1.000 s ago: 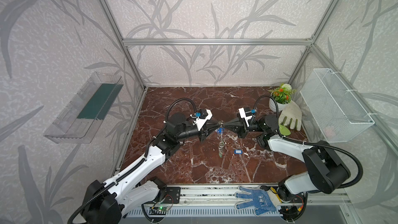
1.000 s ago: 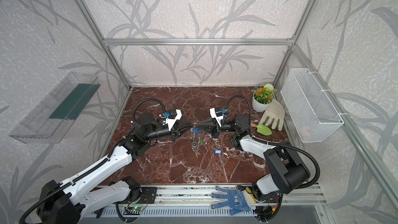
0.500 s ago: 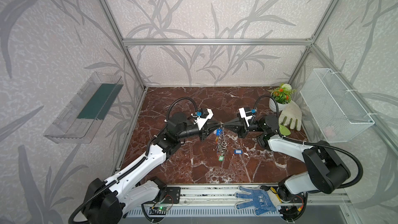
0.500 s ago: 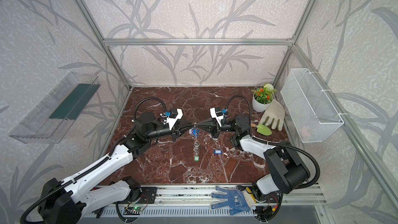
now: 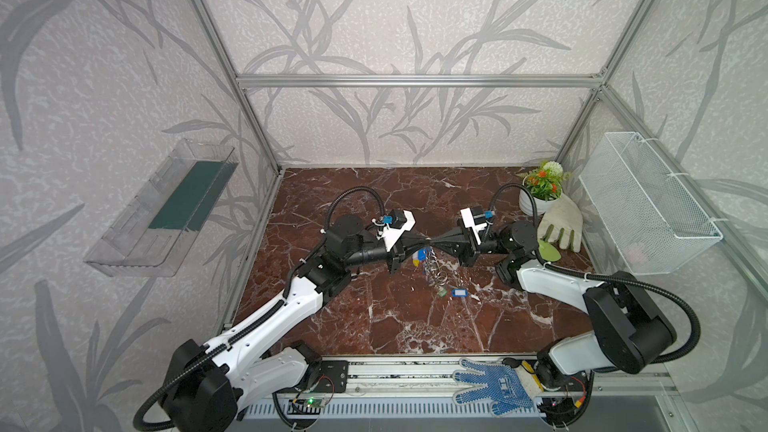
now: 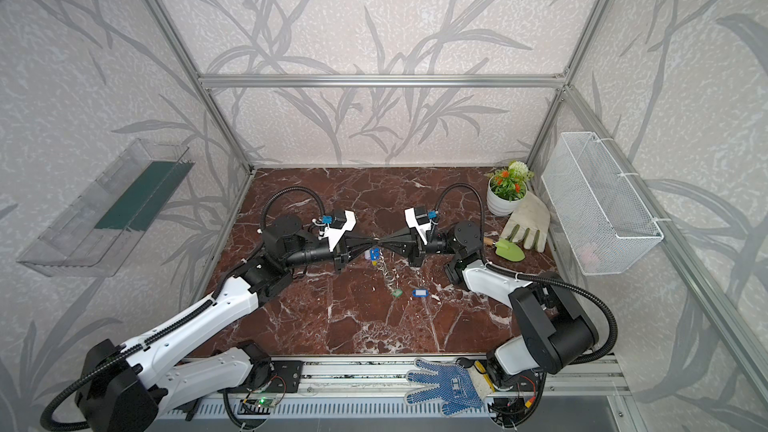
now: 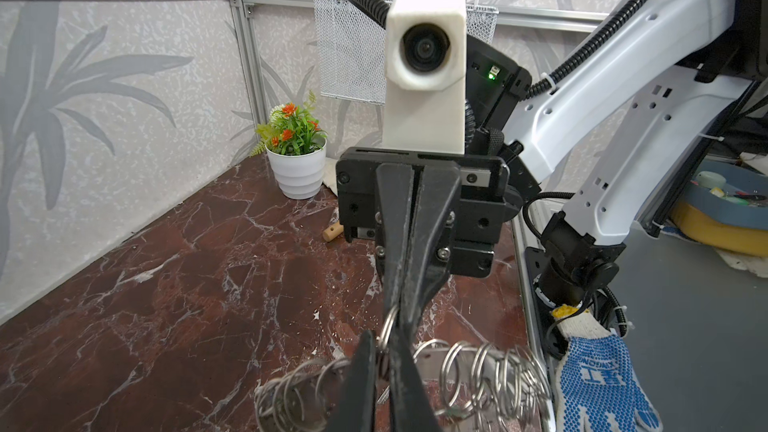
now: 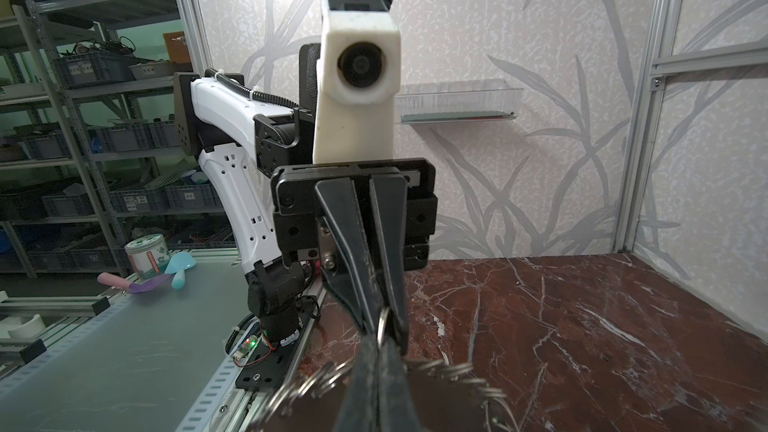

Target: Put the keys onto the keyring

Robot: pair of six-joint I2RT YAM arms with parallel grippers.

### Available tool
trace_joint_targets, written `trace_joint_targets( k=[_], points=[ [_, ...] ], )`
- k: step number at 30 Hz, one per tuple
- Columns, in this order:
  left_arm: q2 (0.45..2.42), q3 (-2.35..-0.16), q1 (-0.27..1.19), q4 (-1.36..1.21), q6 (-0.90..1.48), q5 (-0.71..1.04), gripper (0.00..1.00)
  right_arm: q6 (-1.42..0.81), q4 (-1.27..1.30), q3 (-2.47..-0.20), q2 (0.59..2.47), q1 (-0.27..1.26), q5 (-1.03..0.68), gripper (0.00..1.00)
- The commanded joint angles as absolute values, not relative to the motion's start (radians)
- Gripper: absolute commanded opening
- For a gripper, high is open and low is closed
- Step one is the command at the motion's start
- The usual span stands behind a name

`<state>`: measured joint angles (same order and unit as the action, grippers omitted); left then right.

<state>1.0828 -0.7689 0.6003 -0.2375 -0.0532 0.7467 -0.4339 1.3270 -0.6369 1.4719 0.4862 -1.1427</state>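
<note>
Hanging clear of the marble table [image 5: 374,317], the keyring [image 5: 434,272] dangles edge-on between your two arms, its wire loops strung downward like a chain. The blue- and yellow-tagged keys [image 5: 422,253] sit near its top and a green tag [image 5: 443,292] at its foot. One blue-tagged key [image 5: 459,292] lies loose on the table, just beside the hanging end. Your left gripper [image 7: 383,340] and right gripper [image 8: 376,347] meet tip to tip, each clenched on what looks like the same split ring [image 7: 388,326] at the top of the keyring. The danger, on this showing, is that two pinches on one thin wire loop leave you little purchase. Pull the arms apart or twist them unevenly and the loop may slip free, dropping the whole bunch onto the table, or bend out of shape.
</note>
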Motion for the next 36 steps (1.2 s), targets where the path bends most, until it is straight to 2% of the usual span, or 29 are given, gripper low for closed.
trace_joint_targets(
  k=[1,4,9,12,16,23,36],
  points=[
    [1.073,-0.805,0.603,-0.196,-0.098,0.743,0.01,-0.439,1.407,-0.656,1.457,0.497,-1.154,0.0],
    [1.056,-0.834,0.602,-0.098,-0.164,0.734,0.0,-0.437,1.407,-0.655,1.455,0.496,-1.159,0.0],
    [1.047,-0.921,0.601,0.125,-0.309,0.723,0.0,-0.43,1.407,-0.643,1.454,0.495,-1.148,0.32],
    [1.067,-0.996,0.601,0.28,-0.397,0.722,0.0,-0.424,1.407,-0.631,1.445,0.491,-1.136,0.37],
    [1.098,-1.098,0.601,0.455,-0.495,0.729,0.0,-0.423,1.404,-0.632,1.448,0.491,-1.138,0.37],
    [1.189,-1.284,0.601,0.697,-0.612,0.726,0.0,-0.425,1.393,-0.654,1.471,0.492,-1.134,0.28],
    [1.302,-1.452,0.603,0.826,-0.649,0.741,0.0,-0.42,1.371,-0.698,1.524,0.501,-1.132,0.24]
  ],
)
